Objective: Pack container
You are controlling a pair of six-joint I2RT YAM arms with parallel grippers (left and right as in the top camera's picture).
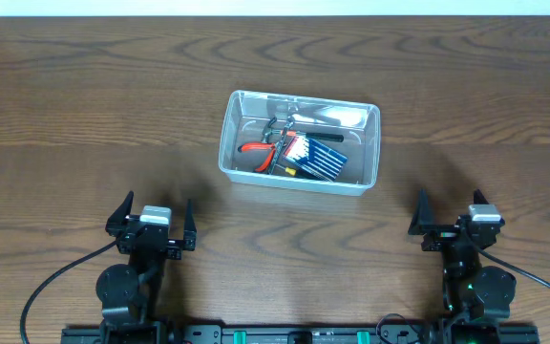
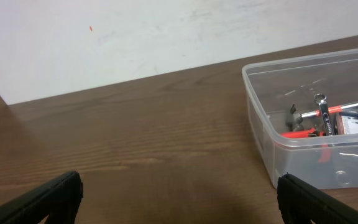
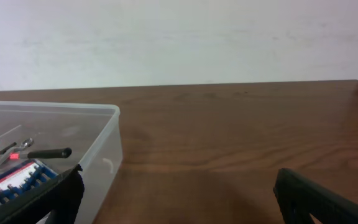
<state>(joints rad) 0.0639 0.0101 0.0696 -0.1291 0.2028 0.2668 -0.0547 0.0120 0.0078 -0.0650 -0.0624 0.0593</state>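
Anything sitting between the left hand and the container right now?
Nothing: only bare table lies between the left hand and the container, clearest in the overhead view.

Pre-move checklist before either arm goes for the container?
1. left tool open and empty: ok.
2. right tool open and empty: ok.
3. both tools apart from the container: ok.
4. container upright on the table: ok.
5. red-handled pliers and blue screwdriver-set case inside the container: ok.
6. everything meant for packing already in: cannot tell.
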